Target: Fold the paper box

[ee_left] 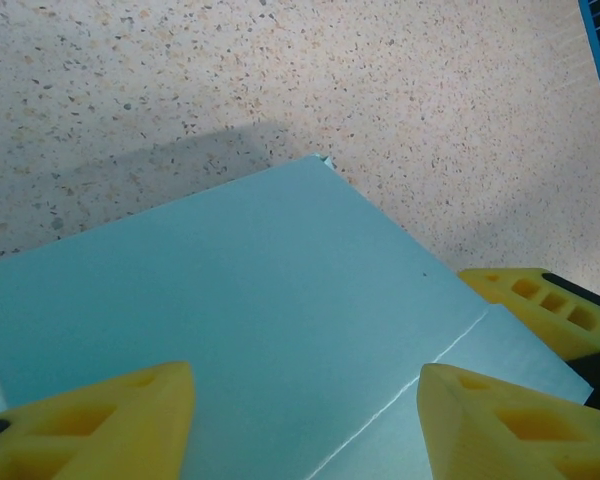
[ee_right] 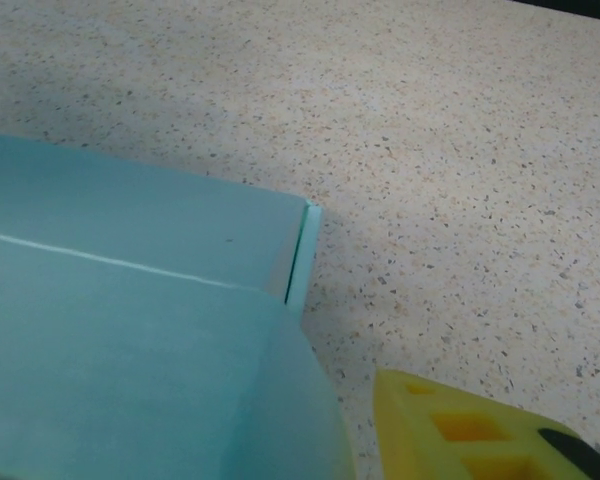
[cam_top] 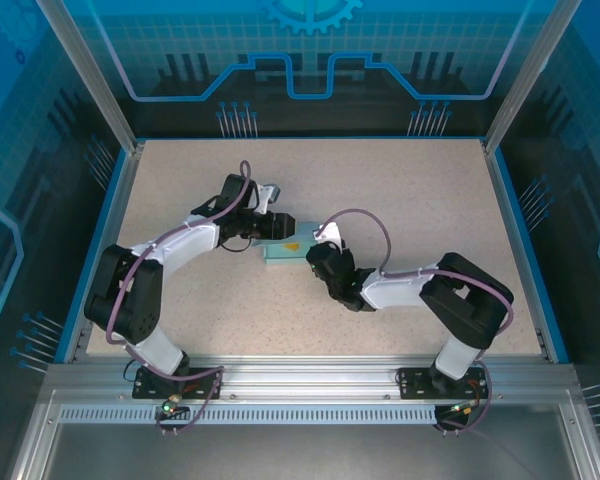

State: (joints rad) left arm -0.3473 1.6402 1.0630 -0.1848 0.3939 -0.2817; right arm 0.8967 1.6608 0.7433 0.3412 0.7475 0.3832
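The paper box (cam_top: 283,250) lies mid-tabletop (cam_top: 410,200), seemingly still partly open: thin, matte, pale-blue card with crisp creases and one seam. The left end effector (ee_left: 305,385) hangs spread above the box. Beside the box, the right end effector's spread is unclear. The next move likely calls for pressing the side flap flush.

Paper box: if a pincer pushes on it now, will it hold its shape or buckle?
It would probably buckle: the paper box looks like thin pale-blue card with a visible seam, so it is likely light and floppy. Its end flap shows a dark gap, so a push may spring it open. It may also slide on the smooth speckled table.
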